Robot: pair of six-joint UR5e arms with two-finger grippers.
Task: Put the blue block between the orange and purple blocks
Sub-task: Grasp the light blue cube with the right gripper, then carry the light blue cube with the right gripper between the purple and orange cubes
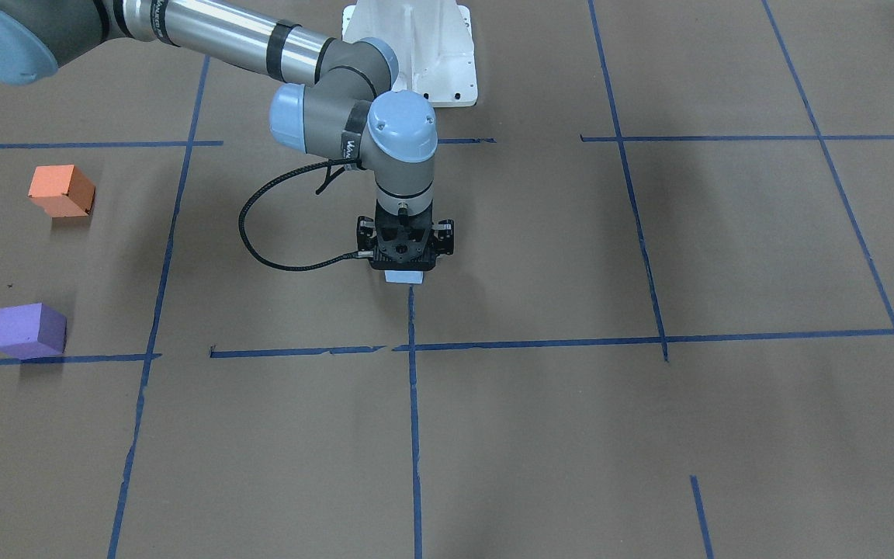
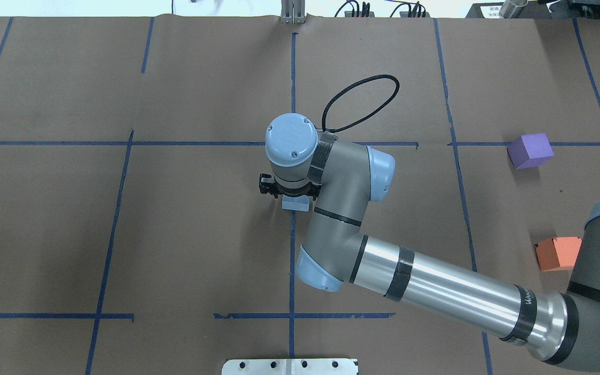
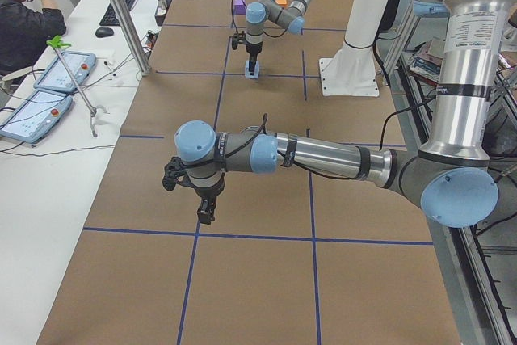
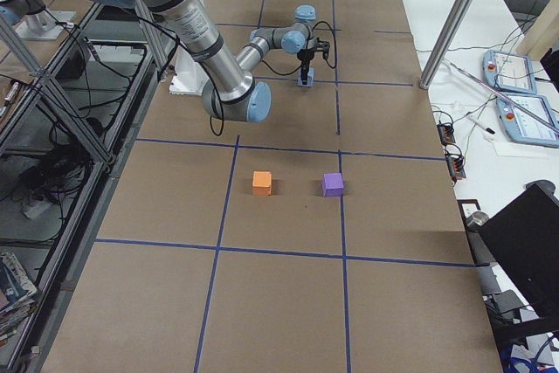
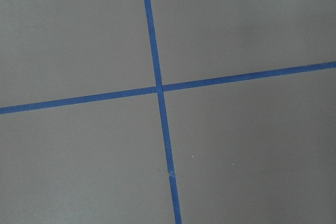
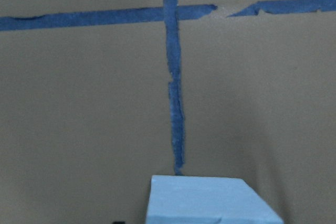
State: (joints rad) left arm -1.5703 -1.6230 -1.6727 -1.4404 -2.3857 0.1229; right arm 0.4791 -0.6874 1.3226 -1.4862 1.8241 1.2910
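The light blue block [image 1: 404,276] sits near the table's middle on a blue tape line. It also shows in the overhead view [image 2: 296,204] and at the bottom of the right wrist view [image 6: 210,202]. My right gripper [image 1: 404,262] points straight down right over it. Its body hides much of the jaws, but they are open; I cannot tell whether they are closing. The orange block [image 1: 62,191] and the purple block [image 1: 29,331] stand apart on the robot's right side, with a bare gap between them. My left gripper [image 3: 203,214] shows only in the exterior left view, high over bare paper; I cannot tell its state.
Brown paper with a grid of blue tape lines [image 1: 413,404] covers the table. The white robot base [image 1: 416,46] is at the robot's edge. The right arm's forearm [image 2: 435,291] reaches in low across the robot's right half. The left wrist view shows only a tape crossing [image 5: 159,88].
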